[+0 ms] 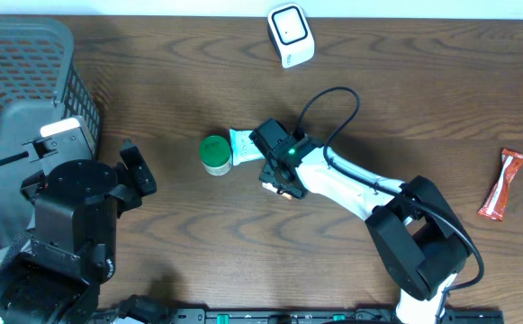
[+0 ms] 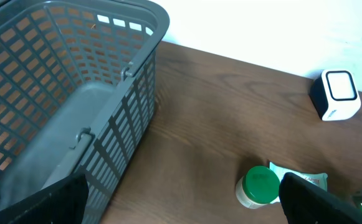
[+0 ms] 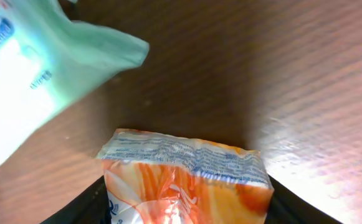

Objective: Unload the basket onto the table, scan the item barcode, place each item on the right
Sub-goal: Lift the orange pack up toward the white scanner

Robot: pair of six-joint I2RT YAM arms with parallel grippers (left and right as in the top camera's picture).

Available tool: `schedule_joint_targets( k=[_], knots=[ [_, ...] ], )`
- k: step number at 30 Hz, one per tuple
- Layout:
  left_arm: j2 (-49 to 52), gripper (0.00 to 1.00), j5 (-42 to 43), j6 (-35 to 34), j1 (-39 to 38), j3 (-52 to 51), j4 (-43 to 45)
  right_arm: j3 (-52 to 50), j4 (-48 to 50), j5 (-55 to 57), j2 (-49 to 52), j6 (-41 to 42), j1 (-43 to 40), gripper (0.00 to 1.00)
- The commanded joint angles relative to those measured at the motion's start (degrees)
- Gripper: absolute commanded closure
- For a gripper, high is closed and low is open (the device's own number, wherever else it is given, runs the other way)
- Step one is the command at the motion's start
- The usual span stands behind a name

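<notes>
An orange snack packet (image 3: 187, 180) with a blue-printed crimped top edge fills the gap between my right gripper's (image 3: 187, 211) black fingers, which stand open on both of its sides just above the wooden table. In the overhead view the right gripper (image 1: 284, 177) covers nearly all of that packet at the table's middle. A small white barcode scanner (image 1: 290, 34) stands at the far edge. My left gripper (image 2: 184, 214) hangs open and empty at the near left, apart from everything.
A mint-green packet (image 1: 243, 144) and a green-lidded jar (image 1: 214, 154) lie just left of the right gripper. A red packet (image 1: 500, 184) lies at the far right. A grey basket (image 1: 27, 63) fills the left side.
</notes>
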Motion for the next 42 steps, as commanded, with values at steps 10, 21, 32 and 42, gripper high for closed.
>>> schedule_joint_targets(
  k=[10,21,32,42],
  knots=[
    [0.0,0.02,-0.7,-0.1,0.2,-0.1,0.0,9.0,-17.9,0.7,-8.6,-9.8,-1.3,0.48],
    [0.0,0.02,-0.7,-0.1,0.2,-0.1,0.0,9.0,-21.2,8.8,-15.1,-16.7,-2.4,0.5],
    [0.0,0.02,-0.7,-0.1,0.2,-0.1,0.0,9.0,-11.9,20.0,-15.0,-22.8,-5.6,0.5],
    [0.0,0.02,-0.7,-0.1,0.2,-0.1,0.0,9.0,5.9,23.3,-13.9,-37.6,-9.0,0.53]
  ],
)
